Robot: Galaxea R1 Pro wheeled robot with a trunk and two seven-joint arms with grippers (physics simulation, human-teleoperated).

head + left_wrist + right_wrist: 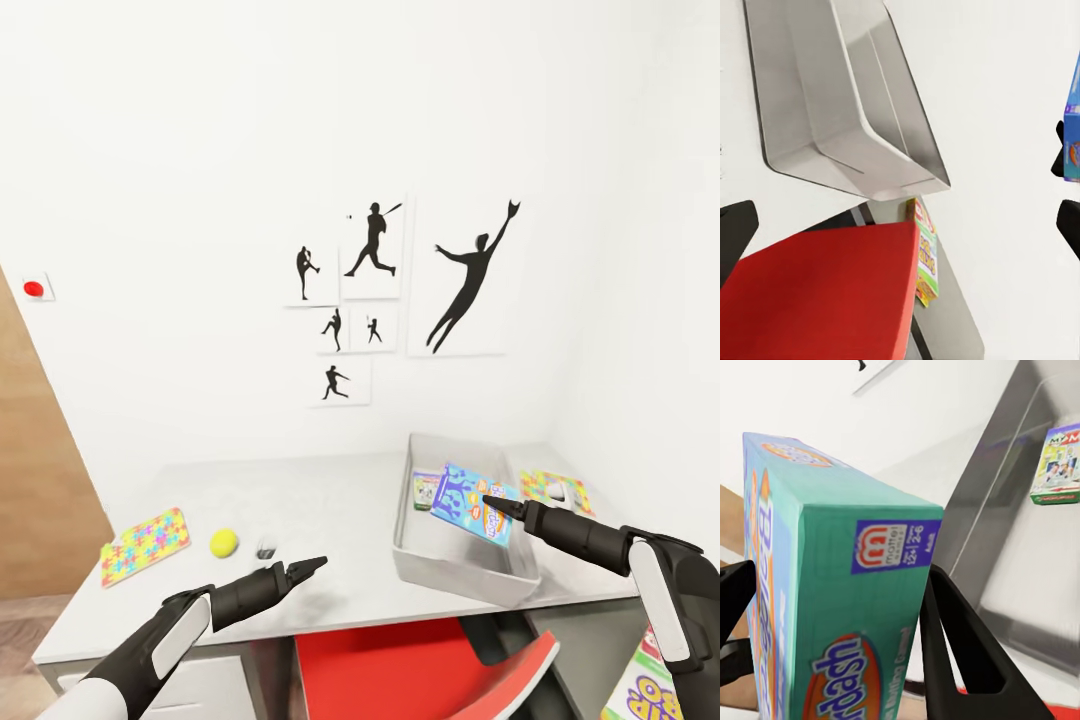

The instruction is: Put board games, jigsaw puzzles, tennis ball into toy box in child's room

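We find the right gripper (492, 503) clamped on the blue game (472, 502), held tilted over the toy box (462, 575) for release beside the Monopoly box (426, 490) inside, while the left gripper (312, 567), open and empty, hangs near the ball (223, 542) and puzzle (145, 545).

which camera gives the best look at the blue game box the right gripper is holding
The right wrist view: the blue game box sits large between the right gripper's fingers. The head view shows it whole over the toy box; the left wrist view catches one edge.
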